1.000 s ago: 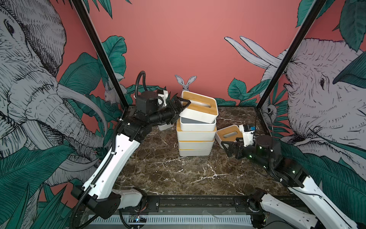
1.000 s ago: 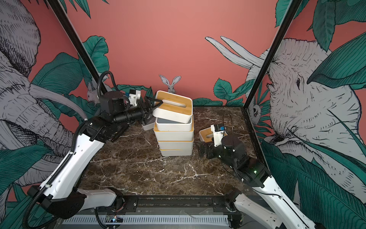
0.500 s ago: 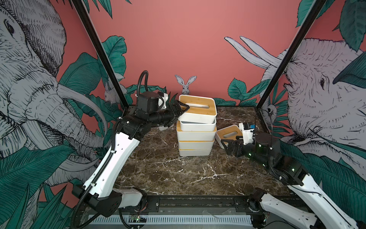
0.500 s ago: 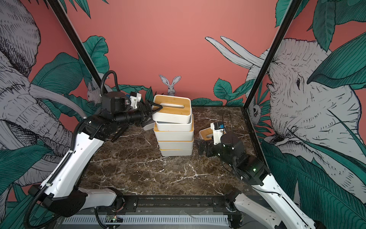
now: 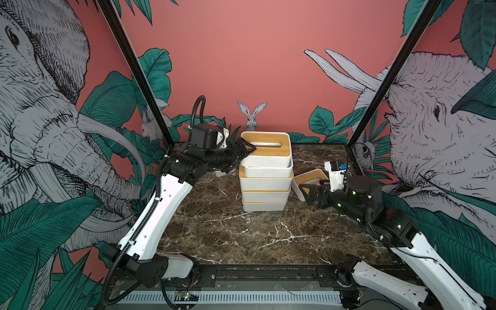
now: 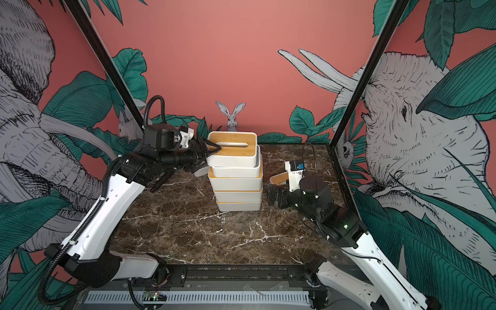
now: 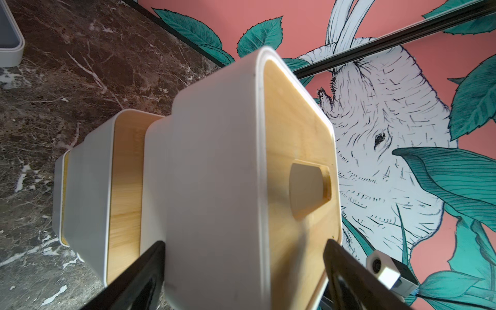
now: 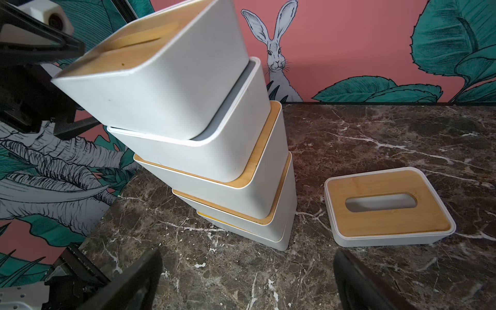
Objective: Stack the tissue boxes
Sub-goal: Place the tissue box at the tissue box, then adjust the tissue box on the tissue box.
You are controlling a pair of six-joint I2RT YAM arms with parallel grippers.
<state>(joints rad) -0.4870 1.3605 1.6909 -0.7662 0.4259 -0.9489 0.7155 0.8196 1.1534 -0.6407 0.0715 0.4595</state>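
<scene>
**A:** What is around you?

**B:** My left gripper has its jaws wide around the end of the top tissue box. This box sits on the stack in the middle of the table. Pressing or loose, I cannot tell. My right gripper is spread and holds nothing. It is near the loose box.

**A:** And room to move?

**B:** Open brown marble table lies in front of the stack. Black frame posts and painted walls close the back.

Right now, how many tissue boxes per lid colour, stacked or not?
Bamboo lid: 4 (top box, third box down, fourth box down, loose box on the right)
Grey lid: 2 (second box down, stray box on the left)
Yellow lid: 1 (bottom box)
Total: 7, 5 of them stacked
</scene>
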